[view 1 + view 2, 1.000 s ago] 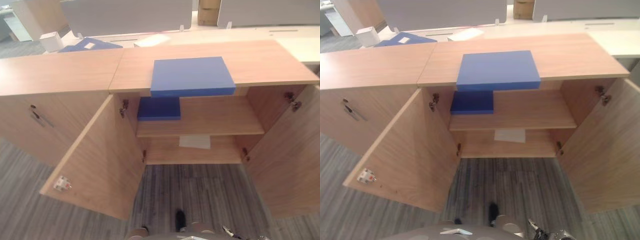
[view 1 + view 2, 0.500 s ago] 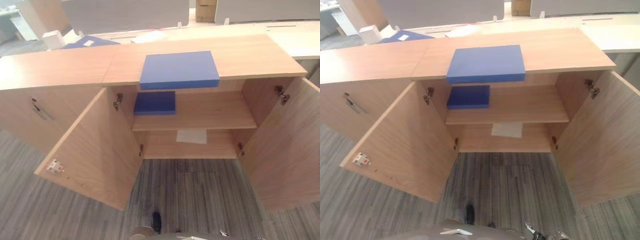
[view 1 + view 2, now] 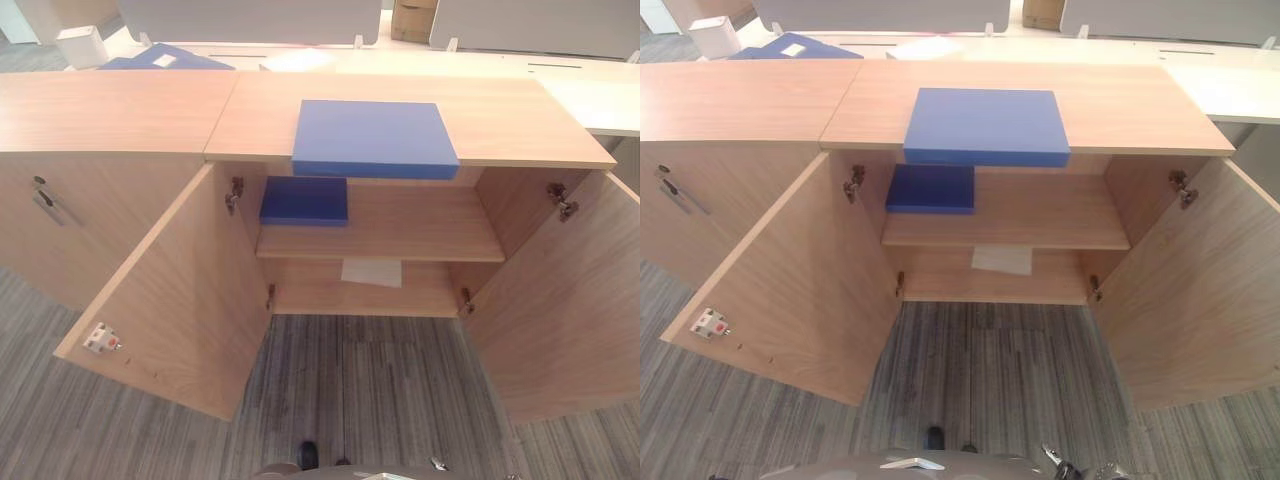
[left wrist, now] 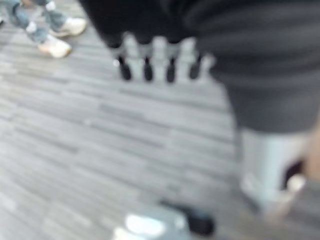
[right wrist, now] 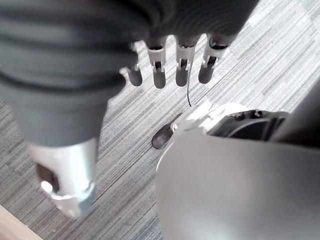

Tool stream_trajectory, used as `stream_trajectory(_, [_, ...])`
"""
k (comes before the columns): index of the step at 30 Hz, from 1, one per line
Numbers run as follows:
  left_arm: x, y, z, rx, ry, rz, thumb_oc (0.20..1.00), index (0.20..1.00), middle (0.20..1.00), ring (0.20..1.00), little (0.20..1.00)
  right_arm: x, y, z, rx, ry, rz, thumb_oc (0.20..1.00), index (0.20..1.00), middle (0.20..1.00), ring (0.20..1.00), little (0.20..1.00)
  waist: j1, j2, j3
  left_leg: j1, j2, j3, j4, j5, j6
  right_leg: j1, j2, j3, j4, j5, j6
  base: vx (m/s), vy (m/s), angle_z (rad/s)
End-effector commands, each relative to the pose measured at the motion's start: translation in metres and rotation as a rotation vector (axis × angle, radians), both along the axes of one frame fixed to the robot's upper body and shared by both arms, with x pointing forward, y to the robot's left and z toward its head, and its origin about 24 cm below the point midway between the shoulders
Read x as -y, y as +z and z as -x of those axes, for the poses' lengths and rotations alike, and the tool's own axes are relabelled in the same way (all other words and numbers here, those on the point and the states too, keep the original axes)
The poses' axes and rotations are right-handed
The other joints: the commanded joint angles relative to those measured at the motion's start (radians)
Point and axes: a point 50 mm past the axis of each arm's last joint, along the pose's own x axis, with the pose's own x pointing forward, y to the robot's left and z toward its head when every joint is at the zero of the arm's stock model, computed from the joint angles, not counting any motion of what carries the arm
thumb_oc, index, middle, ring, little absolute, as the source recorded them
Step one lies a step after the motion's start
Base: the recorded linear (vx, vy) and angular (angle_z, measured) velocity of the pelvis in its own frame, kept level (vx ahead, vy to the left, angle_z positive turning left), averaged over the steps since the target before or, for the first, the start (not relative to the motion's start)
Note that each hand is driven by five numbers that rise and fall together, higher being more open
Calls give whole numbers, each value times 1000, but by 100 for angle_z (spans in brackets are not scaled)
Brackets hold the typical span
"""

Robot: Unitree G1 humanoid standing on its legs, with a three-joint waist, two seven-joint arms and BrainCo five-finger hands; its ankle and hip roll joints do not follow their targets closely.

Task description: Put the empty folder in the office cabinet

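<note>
Both hands hang relaxed and empty over the floor: left hand (image 4: pixel 155 62), right hand (image 5: pixel 170 65). Two blue folders: one folder (image 3: pixel 373 138) at the cabinet (image 3: pixel 520 120) top's front edge, another (image 3: pixel 304 200) on the upper shelf's left end.

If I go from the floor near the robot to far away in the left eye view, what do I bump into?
Grey striped carpet floor → white sheet of paper on the bottom shelf → small blue folder on the middle shelf → big blue folder on the wooden cabinet top → pale desk behind.
</note>
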Motion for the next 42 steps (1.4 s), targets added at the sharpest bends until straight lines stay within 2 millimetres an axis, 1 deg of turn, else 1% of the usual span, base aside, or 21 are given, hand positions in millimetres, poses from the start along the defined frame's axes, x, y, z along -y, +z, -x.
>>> stream_trajectory(1, [-7, 0, 13, -60, -38, -27, 1000, 1000, 1000, 1000, 1000, 7, 0, 10, -27, -4, 5, 1000, 1000, 1000, 1000, 1000, 2, 18, -27, -32, -3, -4, -10, -89, -3, -58, -74, -50, -3, 11, 102, 0, 88, -3])
stream_trajectory(7, [-6, 0, 14, -68, -29, -13, 1000, 1000, 1000, 1000, 1000, 9, 1, 9, -30, 4, 14, 1000, 1000, 1000, 1000, 1000, 4, 12, -15, -27, -4, 4, 25, -118, 7, -64, -98, -54, 20, 8, 108, -5, 94, -1])
stream_trajectory(12, [-9, 1, 16, -71, -24, -13, 1000, 1000, 1000, 1000, 1000, 8, 1, 9, -41, -7, 10, 1000, 1000, 1000, 1000, 1000, 7, 6, -5, -21, -10, 9, 53, -147, 25, -74, -125, -52, 57, 6, 123, 19, 120, 0])
stream_trajectory(13, [-12, 1, 15, -69, -26, -17, 1000, 1000, 1000, 1000, 1000, 6, 1, 8, -38, -15, 1, 1000, 1000, 1000, 1000, 1000, 8, 5, 0, -27, -12, 15, 71, -160, 35, -87, -141, -53, 94, -4, 128, 15, 109, 0])
stream_trajectory(15, [-12, 1, 14, -65, -23, -18, 1000, 1000, 1000, 1000, 1000, 4, 1, 7, -34, -17, -2, 1000, 1000, 1000, 1000, 1000, 8, 6, 5, -31, -10, 18, 81, -162, 39, -104, -151, -59, 124, -4, 133, -25, 104, -3])
stream_trajectory(16, [-16, 2, 8, -48, -13, -22, 1000, 1000, 1000, 1000, 1000, 2, 1, 2, -18, -28, -7, 1000, 1000, 1000, 1000, 1000, 12, 15, 31, -48, 6, 44, 115, -168, 50, -152, -190, -95, 235, -19, 147, -56, 127, -3])
stream_trajectory(17, [-17, 3, 7, -47, -9, -25, 1000, 1000, 1000, 1000, 1000, 2, 1, 0, -15, -26, -9, 1000, 1000, 1000, 1000, 1000, 15, 17, 38, -51, 10, 53, 121, -168, 51, -167, -207, -114, 271, -7, 150, -46, 102, -2])
stream_trajectory(18, [-17, 3, 7, -47, -9, -25, 1000, 1000, 1000, 1000, 1000, 2, 1, 0, -15, -26, -9, 1000, 1000, 1000, 1000, 1000, 15, 17, 38, -51, 10, 53, 121, -168, 51, -167, -207, -114, 271, -7, 150, -19, 40, -12])
stream_trajectory(21, [-21, 4, 5, -44, 16, -41, 1000, 1000, 1000, 1000, 1000, 0, 2, -4, -13, -11, -18, 1000, 1000, 1000, 1000, 1000, 31, 20, 65, -52, 27, 97, 124, -169, 48, -214, -283, -192, 336, 68, 165, -5, 19, -45])
stream_trajectory(22, [-25, 5, 5, -38, 47, -51, 1000, 1000, 1000, 1000, 1000, -4, 2, -2, -12, 25, -39, 1000, 1000, 1000, 1000, 1000, 36, 14, 82, -33, 38, 125, 115, -179, 34, -237, -332, -223, 277, 139, 190, 34, -49, -48])
stream_trajectory(23, [-25, 5, 5, -38, 47, -51, 1000, 1000, 1000, 1000, 1000, -4, 2, -2, -12, 25, -39, 1000, 1000, 1000, 1000, 1000, 36, 14, 82, -33, 38, 125, 115, -179, 34, -237, -332, -223, 277, 139, 190, 65, -76, -71])
stream_trajectory(24, [-26, 5, 4, -40, 49, -52, 1000, 1000, 1000, 1000, 1000, -5, 1, 0, -15, 26, -40, 1000, 1000, 1000, 1000, 1000, 31, 11, 86, -23, 38, 121, 112, -186, 31, -248, -335, -208, 254, 158, 200, 119, -54, -49])
stream_trajectory(25, [-26, 5, 5, -49, 48, -53, 1000, 1000, 1000, 1000, 1000, -6, 0, 4, -30, 11, -30, 1000, 1000, 1000, 1000, 1000, 19, 7, 88, -7, 36, 105, 111, -203, 27, -267, -339, -172, 214, 186, 215, 280, -127, -68])
stream_trajectory(26, [-23, 5, 7, -60, 34, -51, 1000, 1000, 1000, 1000, 1000, -5, -1, 11, -48, -1, -21, 1000, 1000, 1000, 1000, 1000, -3, 5, 85, 17, 34, 72, 107, -223, 22, -283, -333, -114, 116, 201, 226, 275, -117, -33])
stream_trajectory(29, [-22, 4, 8, -59, 31, -50, 1000, 1000, 1000, 1000, 1000, -5, -1, 15, -55, -6, -22, 1000, 1000, 1000, 1000, 1000, -12, 4, 82, 28, 34, 59, 107, -235, 19, -284, -333, -95, 65, 207, 232, 192, -84, 24])
stream_trajectory(30, [-21, 4, 9, -58, 24, -53, 1000, 1000, 1000, 1000, 1000, -5, -2, 20, -62, -17, -28, 1000, 1000, 1000, 1000, 1000, -21, 0, 78, 42, 35, 50, 113, -253, 15, -293, -336, -87, 1, 213, 242, 250, -132, 40])
stream_trajectory(34, [-23, 4, 12, -60, 19, -62, 1000, 1000, 1000, 1000, 1000, -6, -2, 28, -72, -27, -38, 1000, 1000, 1000, 1000, 1000, -26, -5, 69, 64, 41, 43, 119, -265, 7, -304, -337, -89, -4, 209, 250, 228, -144, 43])
stream_trajectory(36, [-20, 3, 18, -70, 11, -69, 1000, 1000, 1000, 1000, 1000, -3, -2, 30, -68, -45, -34, 1000, 1000, 1000, 1000, 1000, -33, -10, 40, 99, 57, 25, 97, -266, 2, -277, -306, -81, -4, 181, 249, 381, -237, 82])
stream_trajectory(39, [-20, 2, 19, -69, 10, -67, 1000, 1000, 1000, 1000, 1000, -2, -2, 28, -61, -40, -33, 1000, 1000, 1000, 1000, 1000, -35, -10, 37, 107, 63, 24, 91, -263, -2, -274, -300, -78, -4, 180, 247, 144, -96, 30])
stream_trajectory(41, [-16, 1, 18, -57, 7, -59, 1000, 1000, 1000, 1000, 1000, 3, -1, 14, -14, -27, -14, 1000, 1000, 1000, 1000, 1000, -39, -12, 25, 132, 97, 32, 57, -242, -21, -254, -263, -76, -4, 163, 226, 343, -298, 2])
stream_trajectory(42, [-16, 1, 18, -53, 10, -57, 1000, 1000, 1000, 1000, 1000, 6, 0, 11, -8, -27, -5, 1000, 1000, 1000, 1000, 1000, -40, -13, 21, 139, 105, 32, 45, -235, -27, -245, -250, -75, -4, 161, 218, 212, -204, -5])
